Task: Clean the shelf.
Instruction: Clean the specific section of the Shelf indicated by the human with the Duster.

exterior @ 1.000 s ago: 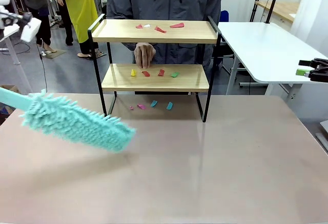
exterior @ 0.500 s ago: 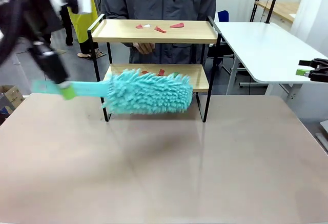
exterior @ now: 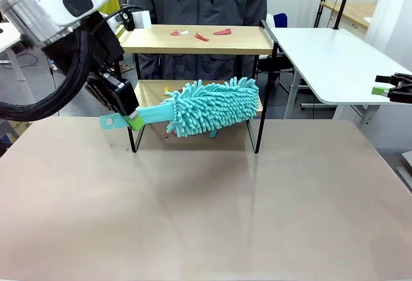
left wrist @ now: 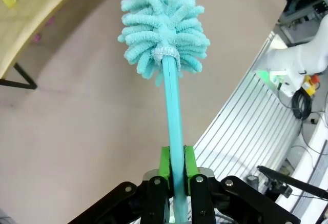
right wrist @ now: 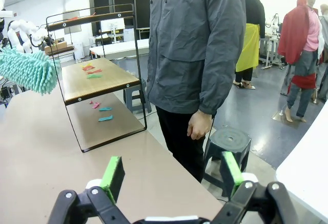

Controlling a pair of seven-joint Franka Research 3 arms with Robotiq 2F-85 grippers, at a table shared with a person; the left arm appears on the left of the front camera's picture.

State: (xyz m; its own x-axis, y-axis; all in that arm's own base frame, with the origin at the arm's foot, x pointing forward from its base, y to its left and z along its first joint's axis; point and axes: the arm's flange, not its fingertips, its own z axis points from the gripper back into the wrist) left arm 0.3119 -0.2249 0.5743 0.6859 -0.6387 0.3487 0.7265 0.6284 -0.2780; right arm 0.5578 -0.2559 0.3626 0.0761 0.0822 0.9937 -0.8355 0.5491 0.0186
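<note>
Noted: left gripper (exterior: 131,120) pinches the duster (exterior: 212,107) by its handle, head before the lower board of the shelf (exterior: 148,40) at the far edge of the table (exterior: 206,217), right gripper (right wrist: 169,175) spread; a hard sweep could shove the shelf or scatter scraps (exterior: 201,36).

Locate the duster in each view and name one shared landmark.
Front: duster centre, before the shelf's lower board.
Left wrist: duster head top centre, handle down into the left gripper.
Right wrist: duster head at the left edge.
Landmark: the shelf, top left in left wrist, left of centre in right wrist.
</note>
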